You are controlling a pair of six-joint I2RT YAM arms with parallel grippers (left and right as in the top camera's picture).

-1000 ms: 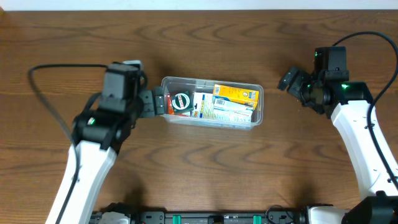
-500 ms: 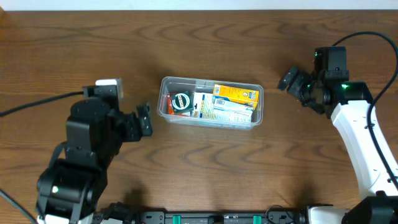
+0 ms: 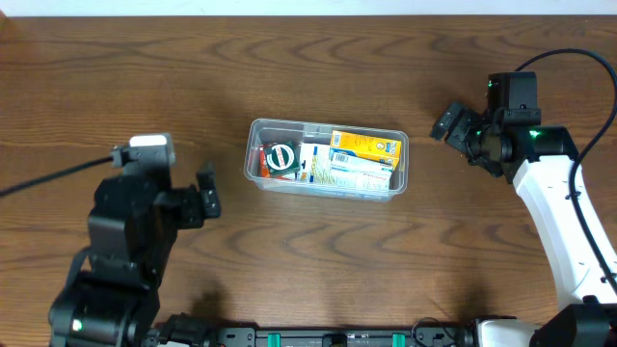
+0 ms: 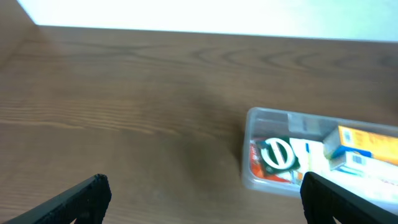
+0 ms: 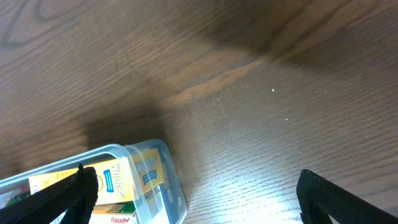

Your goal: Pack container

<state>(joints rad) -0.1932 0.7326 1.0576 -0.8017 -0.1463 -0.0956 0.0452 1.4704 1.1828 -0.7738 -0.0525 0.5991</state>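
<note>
The clear plastic container (image 3: pixel 326 159) lies in the middle of the table, filled with small printed boxes: a yellow one (image 3: pixel 364 146) at the back right and a green-and-white item (image 3: pixel 281 158) at the left end. It also shows in the left wrist view (image 4: pixel 311 152) and its corner in the right wrist view (image 5: pixel 134 180). My left gripper (image 3: pixel 206 198) is open and empty, left of the container and apart from it. My right gripper (image 3: pixel 451 123) is open and empty, right of the container and above the table.
The wooden table (image 3: pixel 318 67) runs all round the container. A black cable (image 3: pixel 58 173) trails left from the left arm. The table's far edge meets a white wall (image 4: pixel 205 15).
My left arm has drawn back from the container's left end, moving left and toward the front edge. The right arm and the container have not moved.
</note>
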